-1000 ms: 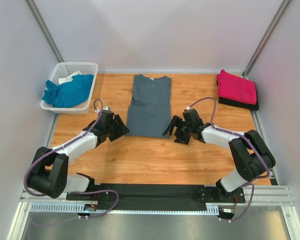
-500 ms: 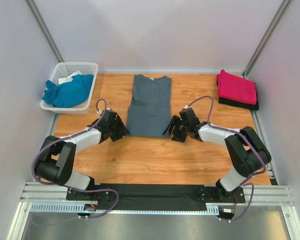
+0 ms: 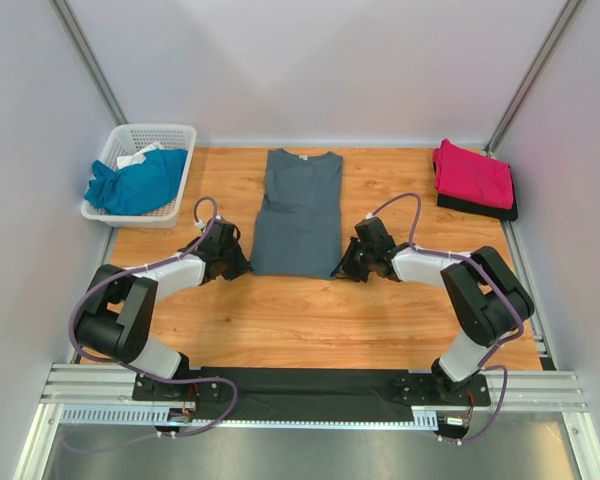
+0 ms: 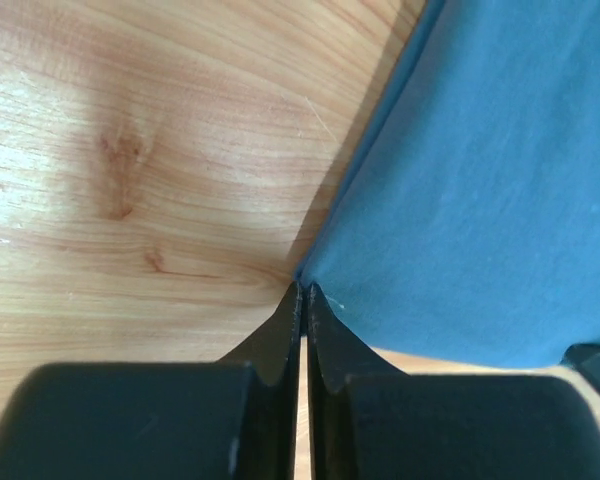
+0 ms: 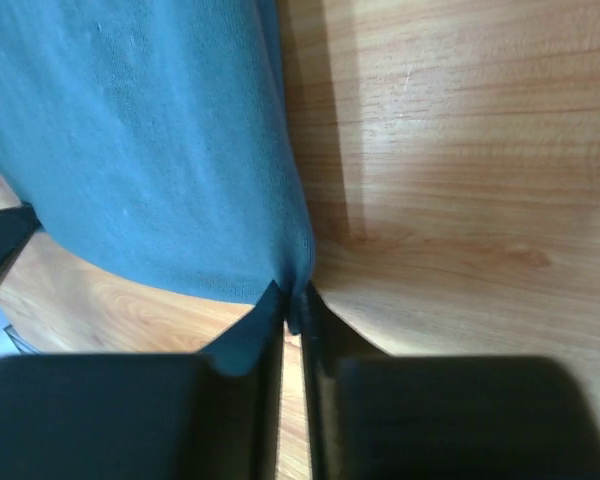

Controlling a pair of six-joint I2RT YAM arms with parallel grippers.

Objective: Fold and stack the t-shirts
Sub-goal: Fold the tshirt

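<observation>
- The slate-grey t-shirt (image 3: pixel 298 215) lies flat mid-bench, already narrowed. Its long axis runs away from the arms, with the collar at the far end and the hem nearest them.
- The left gripper (image 4: pixel 302 290) sits at the near-left hem corner. Its fingers are pressed together, and the corner looks nipped at their tips.
- The right gripper (image 5: pixel 295 300) is at the near-right corner, with its fingers clamped on the hem.
- Each arm has its own corner, so the likely move is carrying the hem forward over the collar.
- The bench (image 3: pixel 310 320) is bare along that path.
- The teal t-shirt (image 3: pixel 135 183) sits in the white basket (image 3: pixel 180 135) at far left. The magenta t-shirt (image 3: pixel 473 175) is folded on a dark garment (image 3: pixel 480 210) at far right. Both are well apart from the fold.
</observation>
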